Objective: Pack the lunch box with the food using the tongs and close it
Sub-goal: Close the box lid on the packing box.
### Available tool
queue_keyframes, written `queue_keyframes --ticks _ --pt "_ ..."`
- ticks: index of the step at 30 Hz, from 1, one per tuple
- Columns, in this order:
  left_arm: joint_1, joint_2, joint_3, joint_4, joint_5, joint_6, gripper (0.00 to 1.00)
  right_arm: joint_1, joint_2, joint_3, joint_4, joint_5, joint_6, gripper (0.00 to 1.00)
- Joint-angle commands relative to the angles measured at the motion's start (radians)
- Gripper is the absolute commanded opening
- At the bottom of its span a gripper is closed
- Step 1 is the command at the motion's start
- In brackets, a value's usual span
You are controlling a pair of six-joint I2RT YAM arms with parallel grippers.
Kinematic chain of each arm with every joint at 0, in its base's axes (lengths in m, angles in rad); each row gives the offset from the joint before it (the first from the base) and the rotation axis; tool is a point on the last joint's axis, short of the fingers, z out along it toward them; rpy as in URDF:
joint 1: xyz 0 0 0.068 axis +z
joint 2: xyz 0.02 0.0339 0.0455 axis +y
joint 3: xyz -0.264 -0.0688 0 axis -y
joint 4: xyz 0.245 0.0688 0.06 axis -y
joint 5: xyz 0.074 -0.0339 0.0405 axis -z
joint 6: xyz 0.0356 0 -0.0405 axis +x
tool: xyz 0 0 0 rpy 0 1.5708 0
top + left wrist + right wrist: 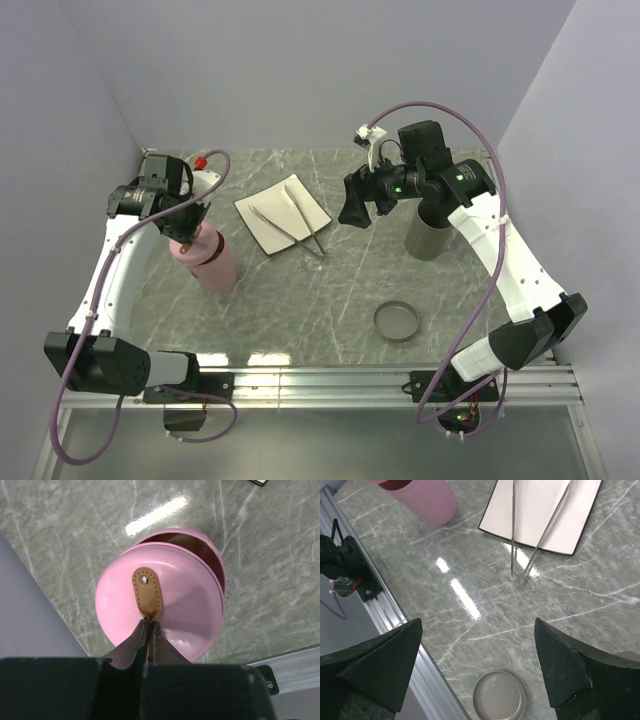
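Top: tongs (286, 232) lie across the white plate (278, 208), mid-table. Thin, stiff, slick steel, light, so pinch both arms mid-length. No food visible. Grey cup (428, 240) sits under the right arm.
Left wrist: left gripper (150, 626) is clamped on the lid (170, 615) tab (146, 592); lunch box (195, 532) is part-uncovered.
Right wrist: right gripper (477, 645) is wide open and empty; grey disc (499, 696) lies beneath.

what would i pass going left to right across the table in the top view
pink lunch box → white plate → round grey dish → grey cylinder
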Motion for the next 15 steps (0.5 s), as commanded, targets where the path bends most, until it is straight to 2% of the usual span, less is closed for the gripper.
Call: queue_keyframes --ticks 1,15 --pt "-0.016 0.015 -0.017 0.035 -0.005 -0.03 0.0 -0.004 -0.04 -0.008 0.01 0.015 -0.01 1.0" --pt "-0.09 0.044 -0.051 0.083 -0.026 -0.078 0.0 -0.004 -0.04 -0.002 0.006 0.023 -0.009 1.0"
